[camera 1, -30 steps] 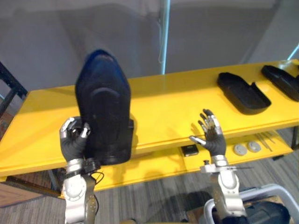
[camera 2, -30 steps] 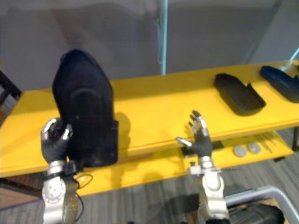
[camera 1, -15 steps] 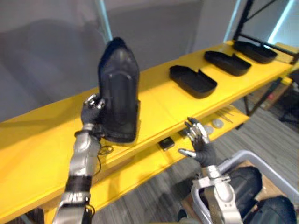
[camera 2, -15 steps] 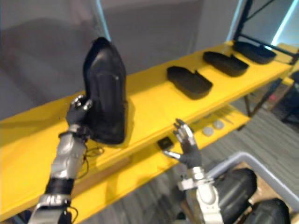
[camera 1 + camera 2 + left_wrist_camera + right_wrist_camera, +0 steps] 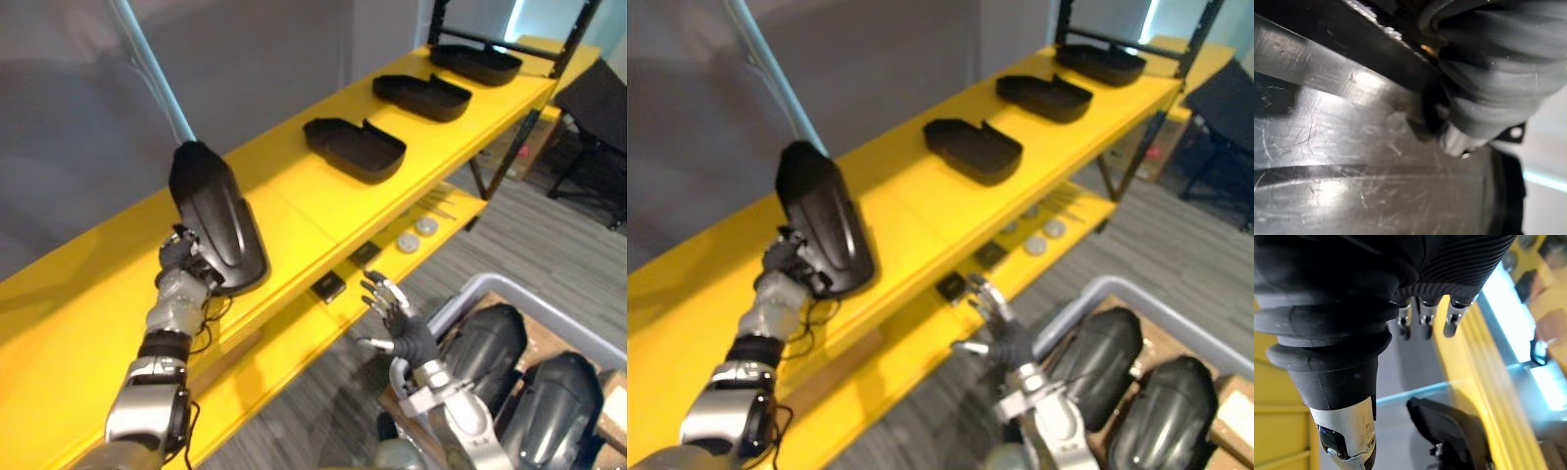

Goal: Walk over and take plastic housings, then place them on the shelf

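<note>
Black housing [image 5: 217, 217], one, clasped by the left hand [image 5: 180, 258] over the yellow shelf [image 5: 294, 211]; three more housings [image 5: 355, 149] [image 5: 423, 96] [image 5: 475, 63] lie along it; right hand [image 5: 400, 321] splayed, empty.

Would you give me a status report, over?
Left hand shut on black housing, tilted over yellow shelf. Right hand open, empty. Three more housings farther along.

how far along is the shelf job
Done: three housings lie on the yellow shelf. In hand: the left hand grips a fourth housing, tilted on the shelf, not released. Left: two more housings in the grey bin; right hand open.
</note>
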{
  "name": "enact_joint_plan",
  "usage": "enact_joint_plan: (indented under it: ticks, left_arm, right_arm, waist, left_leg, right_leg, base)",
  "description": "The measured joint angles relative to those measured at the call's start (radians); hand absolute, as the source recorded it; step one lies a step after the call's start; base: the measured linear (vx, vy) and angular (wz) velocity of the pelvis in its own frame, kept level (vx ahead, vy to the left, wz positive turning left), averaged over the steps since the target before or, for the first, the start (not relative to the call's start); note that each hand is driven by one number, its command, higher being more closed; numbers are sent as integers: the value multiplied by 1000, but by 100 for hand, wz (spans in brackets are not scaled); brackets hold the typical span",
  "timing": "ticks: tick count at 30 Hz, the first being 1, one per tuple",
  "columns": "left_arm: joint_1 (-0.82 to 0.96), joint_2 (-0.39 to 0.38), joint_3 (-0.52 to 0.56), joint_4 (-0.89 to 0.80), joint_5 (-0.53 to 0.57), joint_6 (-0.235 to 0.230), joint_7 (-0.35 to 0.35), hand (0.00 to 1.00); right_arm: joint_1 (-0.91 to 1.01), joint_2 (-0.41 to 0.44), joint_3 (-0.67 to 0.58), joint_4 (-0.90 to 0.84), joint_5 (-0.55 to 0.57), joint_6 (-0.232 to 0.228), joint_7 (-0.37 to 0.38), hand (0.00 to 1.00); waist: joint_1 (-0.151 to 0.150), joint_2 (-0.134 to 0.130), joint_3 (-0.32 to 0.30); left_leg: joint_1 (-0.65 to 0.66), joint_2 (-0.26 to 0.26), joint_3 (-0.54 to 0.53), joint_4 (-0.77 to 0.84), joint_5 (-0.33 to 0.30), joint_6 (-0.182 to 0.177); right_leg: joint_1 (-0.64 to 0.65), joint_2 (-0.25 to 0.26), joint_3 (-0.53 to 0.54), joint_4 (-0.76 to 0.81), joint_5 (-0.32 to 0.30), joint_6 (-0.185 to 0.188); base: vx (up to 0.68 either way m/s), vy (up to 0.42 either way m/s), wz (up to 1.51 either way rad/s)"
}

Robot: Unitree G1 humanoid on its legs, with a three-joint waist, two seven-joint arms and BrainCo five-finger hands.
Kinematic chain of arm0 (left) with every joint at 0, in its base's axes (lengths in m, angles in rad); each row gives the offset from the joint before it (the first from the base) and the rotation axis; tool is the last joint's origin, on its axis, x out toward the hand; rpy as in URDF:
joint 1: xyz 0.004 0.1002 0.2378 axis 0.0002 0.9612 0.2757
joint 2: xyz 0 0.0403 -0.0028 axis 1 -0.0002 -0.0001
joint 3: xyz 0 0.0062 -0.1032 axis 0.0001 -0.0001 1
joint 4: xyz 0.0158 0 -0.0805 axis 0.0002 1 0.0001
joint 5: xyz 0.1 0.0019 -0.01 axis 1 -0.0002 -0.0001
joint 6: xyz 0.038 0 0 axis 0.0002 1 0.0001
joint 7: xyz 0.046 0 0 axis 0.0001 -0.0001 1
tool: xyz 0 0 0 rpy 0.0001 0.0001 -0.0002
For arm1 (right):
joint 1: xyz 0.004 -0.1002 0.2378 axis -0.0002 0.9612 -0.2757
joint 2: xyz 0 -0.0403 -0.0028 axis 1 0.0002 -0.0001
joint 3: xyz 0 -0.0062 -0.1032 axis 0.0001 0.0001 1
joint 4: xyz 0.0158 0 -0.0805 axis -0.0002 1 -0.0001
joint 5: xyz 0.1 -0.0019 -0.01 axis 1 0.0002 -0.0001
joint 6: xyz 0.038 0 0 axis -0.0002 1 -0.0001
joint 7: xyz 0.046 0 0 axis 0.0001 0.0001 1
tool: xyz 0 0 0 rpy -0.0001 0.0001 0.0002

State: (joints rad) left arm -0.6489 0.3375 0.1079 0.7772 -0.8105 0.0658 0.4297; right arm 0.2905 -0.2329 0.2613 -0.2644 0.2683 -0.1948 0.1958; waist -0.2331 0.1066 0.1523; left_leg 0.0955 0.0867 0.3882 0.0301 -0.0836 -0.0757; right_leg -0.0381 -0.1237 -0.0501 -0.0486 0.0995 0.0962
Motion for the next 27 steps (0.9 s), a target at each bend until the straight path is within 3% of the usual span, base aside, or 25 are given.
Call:
enact_joint_plan:
  ticks: [1, 4, 10, 11, 13, 19, 27]
  left_arm:
    - [-26, 0, 0, 1, -6, 7, 4, 100]
    - [-30, 1, -1, 3, -7, 15, 10, 100]
    - [-39, 9, -1, 31, -7, 15, 35, 100]
    - [-40, 9, -1, 31, -7, 15, 37, 0]
    - [-46, 9, -1, 31, -7, 9, 39, 0]
    - [-54, 11, 38, 33, -26, -3, 44, 0]
    - [-54, 11, 72, 42, -1, -1, 136, 0]
  right_arm:
    - [-2, -5, 7, -1, 16, 7, -2, 0]
    - [2, -15, 31, -1, 24, 7, -1, 0]
    - [14, -31, 69, -5, 33, 7, -18, 0]
    - [18, -33, 78, -7, 33, 7, -25, 0]
    - [23, -40, 79, -25, 34, 7, -31, 0]
    - [41, -60, 116, -64, 33, 2, -44, 0]
    - [37, -60, 119, -82, 72, -30, -44, 0]
  waist:
    - [-2, -2, 35]
    - [-8, 4, 58]
    - [-27, 8, 72]
    - [-31, 9, 77]
    - [-32, 21, 88]
    - [-31, 26, 110]
    - [-49, 34, 114]
  left_leg:
    - [-4, -10, -5, 0, 16, 11]
    - [-12, -17, -16, 0, 29, 18]
    - [-11, -34, -17, 0, 45, 23]
    - [-10, -38, -15, -3, 44, 23]
    - [-12, -37, 1, -15, 27, 22]
    - [-26, -45, 35, 10, 2, 14]
    - [-6, -43, 40, 10, 5, -2]
  right_leg:
    - [-16, -12, 1, 30, -19, -2]
    - [-45, -20, 5, 72, -35, -3]
    - [-103, -42, 26, 177, -84, 4]
    - [-116, -48, 28, 202, -98, 8]
    - [-145, -46, 34, 239, -108, 10]
    - [-212, -53, 81, 352, -137, 15]
    - [-243, -50, 88, 437, -192, 7]
  base:
    - [-97, -8, 4]
    - [-85, 1, 1]
    - [-61, 7, -4]
    - [-98, 24, 0]
    - [-81, 26, -6]
    - [-31, -2, -14]
    - [37, -33, -1]
